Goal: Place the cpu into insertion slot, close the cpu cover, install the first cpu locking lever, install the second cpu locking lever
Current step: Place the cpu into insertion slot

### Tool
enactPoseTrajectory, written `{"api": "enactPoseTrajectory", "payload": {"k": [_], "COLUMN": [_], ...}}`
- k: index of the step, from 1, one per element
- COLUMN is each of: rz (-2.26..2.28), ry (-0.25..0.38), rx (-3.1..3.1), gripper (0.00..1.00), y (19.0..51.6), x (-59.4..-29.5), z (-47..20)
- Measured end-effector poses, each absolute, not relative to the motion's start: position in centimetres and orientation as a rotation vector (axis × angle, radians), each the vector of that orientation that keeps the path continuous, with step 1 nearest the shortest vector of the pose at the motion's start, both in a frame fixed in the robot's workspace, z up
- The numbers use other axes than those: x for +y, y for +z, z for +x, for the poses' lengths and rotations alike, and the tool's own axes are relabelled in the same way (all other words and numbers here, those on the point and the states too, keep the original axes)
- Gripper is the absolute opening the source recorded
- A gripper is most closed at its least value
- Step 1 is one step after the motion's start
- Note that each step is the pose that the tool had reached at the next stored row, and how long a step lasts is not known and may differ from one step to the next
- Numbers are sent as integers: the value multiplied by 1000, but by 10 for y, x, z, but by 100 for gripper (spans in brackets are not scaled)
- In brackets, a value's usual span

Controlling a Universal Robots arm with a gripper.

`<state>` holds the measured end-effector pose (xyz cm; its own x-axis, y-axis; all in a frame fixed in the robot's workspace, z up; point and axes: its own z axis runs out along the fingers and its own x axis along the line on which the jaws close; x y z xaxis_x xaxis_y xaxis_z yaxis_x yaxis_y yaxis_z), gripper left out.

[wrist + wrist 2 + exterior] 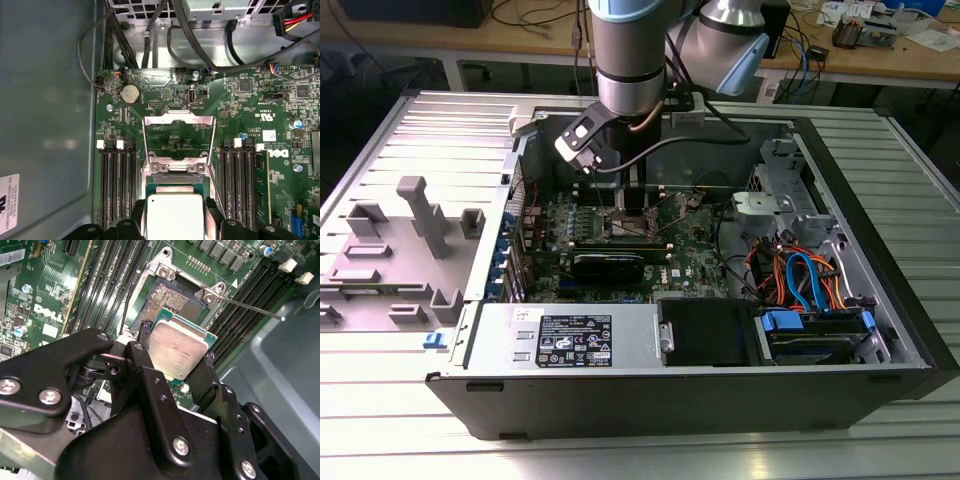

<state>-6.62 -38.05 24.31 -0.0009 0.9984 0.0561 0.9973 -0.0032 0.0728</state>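
Note:
My gripper point(177, 346) is shut on the cpu point(176, 351), a flat silver-topped square with a greenish edge, with one black finger on each of two opposite sides. The chip hangs close over the insertion slot point(172, 296), whose dark pin field and silver frame show just beyond it. I cannot tell whether chip and slot touch. In the first wrist view the cpu point(175, 216) sits between the fingers point(136, 212), and the cpu cover point(178, 119) lies swung open past the slot point(175, 178). A thin locking lever point(250, 308) sticks out free. In the exterior view the gripper point(625, 205) is low inside the case.
Long black memory slots point(117, 185) flank the socket on both sides. Cables point(150, 30) and a coin battery point(131, 93) lie beyond the cover. The open computer case point(905, 300) walls in the board; drive cables point(800, 275) sit at the exterior view's right, a grey fixture point(415, 215) at its left.

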Motion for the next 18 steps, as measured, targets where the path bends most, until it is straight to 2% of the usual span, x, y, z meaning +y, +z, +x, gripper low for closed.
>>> {"api": "enactPoseTrajectory", "payload": {"k": [18], "rz": [2212], "ry": [143], "rx": [2210], "gripper": [55], "y": [238], "x": [-381], "z": [-66]}}
